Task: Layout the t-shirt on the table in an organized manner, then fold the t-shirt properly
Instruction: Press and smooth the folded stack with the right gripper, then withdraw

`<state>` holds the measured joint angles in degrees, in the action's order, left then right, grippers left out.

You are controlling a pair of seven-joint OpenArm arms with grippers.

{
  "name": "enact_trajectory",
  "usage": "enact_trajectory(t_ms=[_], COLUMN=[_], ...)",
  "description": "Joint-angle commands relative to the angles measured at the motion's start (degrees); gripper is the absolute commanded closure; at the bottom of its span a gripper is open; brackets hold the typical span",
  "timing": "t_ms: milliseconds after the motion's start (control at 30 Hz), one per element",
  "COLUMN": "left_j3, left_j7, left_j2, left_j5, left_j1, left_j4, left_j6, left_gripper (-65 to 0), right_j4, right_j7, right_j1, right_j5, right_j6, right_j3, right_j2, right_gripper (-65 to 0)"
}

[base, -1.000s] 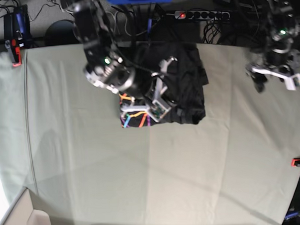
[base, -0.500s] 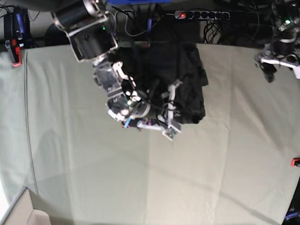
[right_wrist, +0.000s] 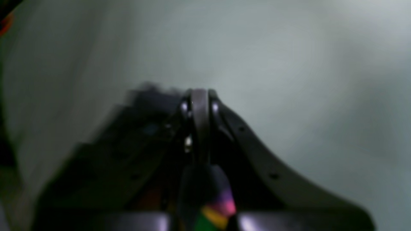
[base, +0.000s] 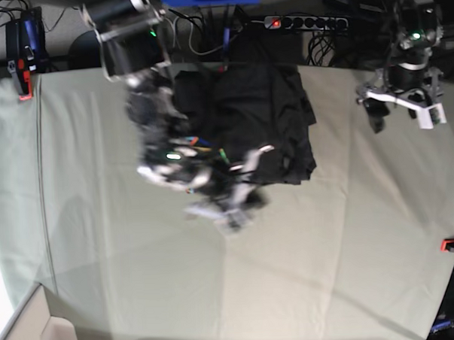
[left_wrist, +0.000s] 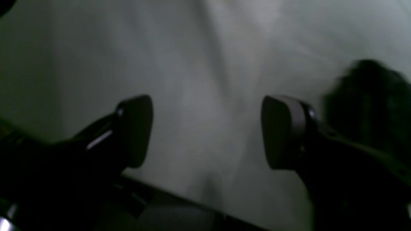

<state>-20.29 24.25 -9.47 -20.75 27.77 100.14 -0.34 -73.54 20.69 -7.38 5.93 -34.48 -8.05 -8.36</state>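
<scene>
- black cotton, folded into a rough, fairly flat rectangle: the t-shirt [base: 263, 123] lies on the far middle of the table [base: 351, 247], just behind and to one side of the right gripper [base: 229, 207] as the base view shows it.
- the right gripper is pressed fully closed. in its wrist view dark cloth sits beside and under the fingers and a scrap of the coloured print shows at the bottom edge, but the blur hides whether cloth is really pinched between the pads; i judge it probably holds nothing.
- the left gripper [base: 397, 102] hangs above bare table well off to the side of the shirt, its pads [left_wrist: 136, 130] spread wide with nothing between them; a dark blur of the shirt shows beyond one pad.
- step in hand, as i read it: sweeping the closed right gripper over the folded shirt to smooth it.
- to do it well: sweep low and slow so the fabric flattens rather than drags into a bunch, and keep the sweep straight across the shirt.
- bring the empty left gripper in to the opposite side, to pin it, so the shirt smooths out instead of dragging whole.
</scene>
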Motion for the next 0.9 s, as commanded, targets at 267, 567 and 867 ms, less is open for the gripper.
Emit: enact_trajectory(t_ms=[267,567,867], left_j3=[15.6,26.1,26.1], left_j7=[-1.2,-1.3,-1.3], left_j2=[0.6,0.9,0.0], left_j5=[-0.1,0.0,0.1], left_j1=[0.0,-2.8,-2.3], left_j4=[3.6,0.5,-4.7], left_j6=[-0.1,0.6,0.2], left_gripper=[-50.9,-50.8,-50.4], right_j4=[-20.0,-20.9,-20.9], right_j7=[4.7,4.3,4.5], right_j1=[11.5,19.2,20.7], right_j5=[-1.1,-1.1,-1.1], right_j6=[-0.4,-0.6,-0.6], right_j3=[5.5,13.5,13.8], right_j2=[5.0,6.5,6.6], right_gripper=[0.0,0.0,0.0])
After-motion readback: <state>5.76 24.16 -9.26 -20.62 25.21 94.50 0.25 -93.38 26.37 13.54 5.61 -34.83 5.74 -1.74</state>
